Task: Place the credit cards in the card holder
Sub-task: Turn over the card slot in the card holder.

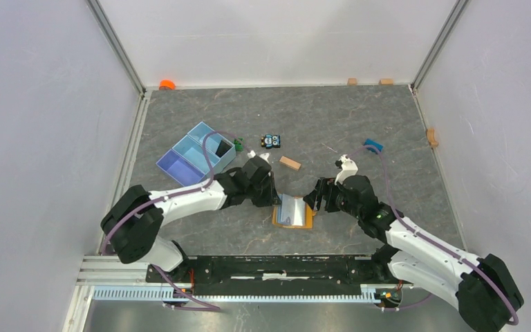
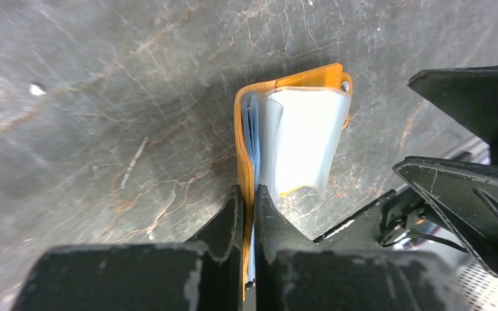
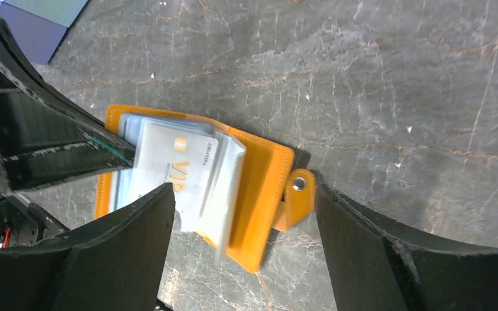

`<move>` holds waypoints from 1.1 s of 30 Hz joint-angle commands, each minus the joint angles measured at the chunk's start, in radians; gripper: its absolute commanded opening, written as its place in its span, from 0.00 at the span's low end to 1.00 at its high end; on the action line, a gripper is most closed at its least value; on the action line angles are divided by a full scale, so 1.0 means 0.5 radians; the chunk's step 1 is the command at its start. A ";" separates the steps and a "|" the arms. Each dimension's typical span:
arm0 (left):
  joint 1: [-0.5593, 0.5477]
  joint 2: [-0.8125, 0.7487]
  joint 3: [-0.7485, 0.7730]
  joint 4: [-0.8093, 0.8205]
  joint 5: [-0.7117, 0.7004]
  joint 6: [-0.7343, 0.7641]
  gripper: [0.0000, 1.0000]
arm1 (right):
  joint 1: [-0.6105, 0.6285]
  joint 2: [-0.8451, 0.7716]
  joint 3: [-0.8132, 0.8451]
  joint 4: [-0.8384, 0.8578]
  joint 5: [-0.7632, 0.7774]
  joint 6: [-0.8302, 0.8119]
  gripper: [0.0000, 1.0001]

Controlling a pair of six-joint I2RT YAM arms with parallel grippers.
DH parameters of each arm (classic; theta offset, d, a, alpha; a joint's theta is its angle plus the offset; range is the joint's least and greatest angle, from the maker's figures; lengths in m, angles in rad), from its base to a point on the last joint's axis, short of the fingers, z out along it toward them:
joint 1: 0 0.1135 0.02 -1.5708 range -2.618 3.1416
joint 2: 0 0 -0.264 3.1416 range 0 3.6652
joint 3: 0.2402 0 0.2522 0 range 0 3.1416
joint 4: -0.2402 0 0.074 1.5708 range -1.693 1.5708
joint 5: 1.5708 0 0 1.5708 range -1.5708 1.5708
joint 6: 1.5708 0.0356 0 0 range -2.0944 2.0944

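Observation:
The orange card holder (image 1: 294,213) lies open on the grey table between my two grippers, its pale clear pockets facing up. My left gripper (image 1: 274,198) is shut on its left cover (image 2: 243,149); a thin light blue card edge (image 2: 251,126) is pinched alongside the cover between the fingers (image 2: 266,220). In the right wrist view the holder (image 3: 259,175) shows a pale card marked VIP (image 3: 175,162) in a clear sleeve and a light blue layer (image 3: 130,123) beneath. My right gripper (image 3: 241,191) is open wide just above the holder's snap-tab side. No dark card shows clearly.
A light blue divided tray (image 1: 196,153) stands behind my left arm. A toy car (image 1: 270,141), a wooden block (image 1: 290,163), a small green object (image 1: 238,144) and a small blue block (image 1: 373,146) lie further back. Small wooden blocks (image 1: 386,81) sit along the walls.

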 commanded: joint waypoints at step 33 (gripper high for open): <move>-0.067 0.344 0.906 -1.405 -0.428 0.348 0.03 | 0.226 0.145 -0.039 0.775 -0.476 0.258 0.76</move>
